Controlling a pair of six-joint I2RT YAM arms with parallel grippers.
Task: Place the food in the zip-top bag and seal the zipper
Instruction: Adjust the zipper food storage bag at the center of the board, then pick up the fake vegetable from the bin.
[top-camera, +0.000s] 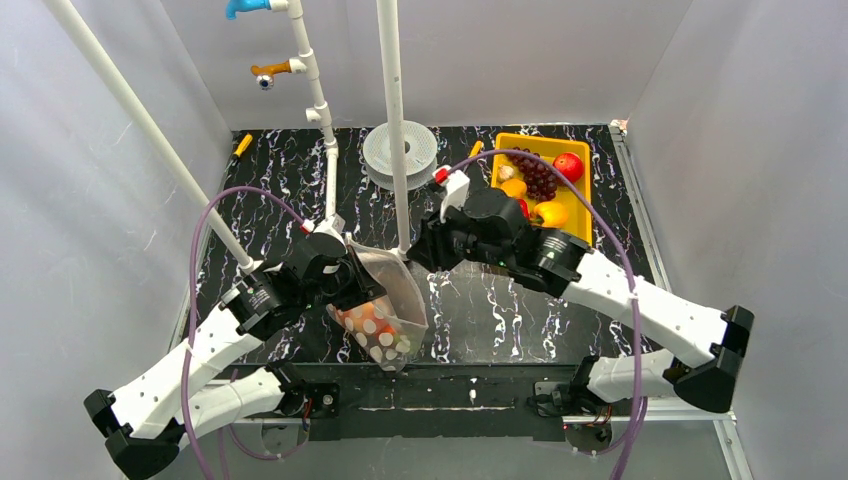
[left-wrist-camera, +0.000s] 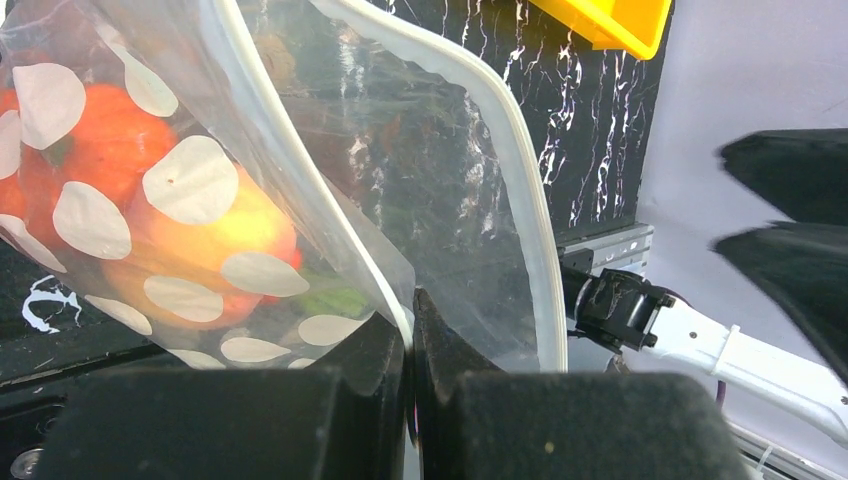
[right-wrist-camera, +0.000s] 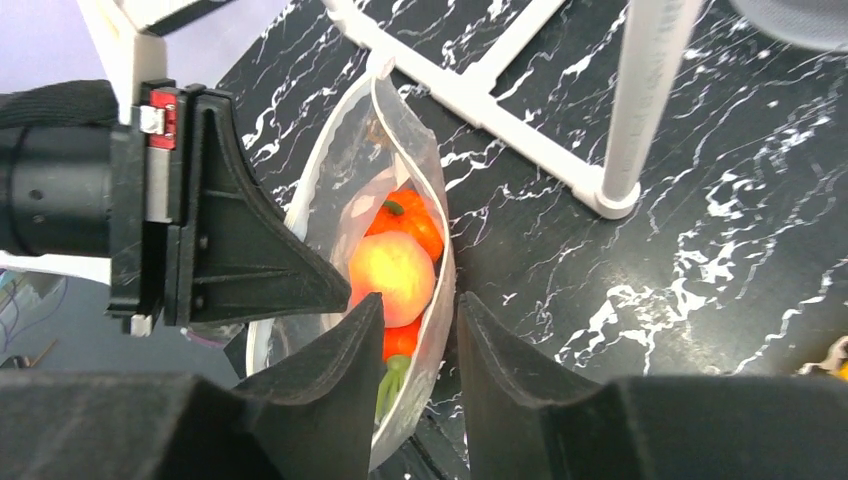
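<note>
Overhead, we note the zip-top bag slung from the left arm near the front edge of the table. It is thin clear film, floppy and creased, printed with white dots.

- The food sits packed in the bag's lower end: smooth, glossy, rounded pieces.
- From the right wrist we pick out a yellow-red peach and, just behind it, an orange piece with a green stem.
- The zipper is a pale, slightly raised strip. Its two sides bow apart, so the mouth gapes.
- Left jaws: pressed together on the near mouth edge, pinching strip and film.
- Right jaws: apart and empty, clear of the bag's mouth. No film runs through the gap.

Edges and room:
- A white plastic post stands on the table just beyond the bag's mouth, close to the right wrist.
- The yellow tray lies well apart at the far right, holding dark grapes and a red fruit.
- A wide stretch of black, white-veined table separates the tray from the bag.
</note>
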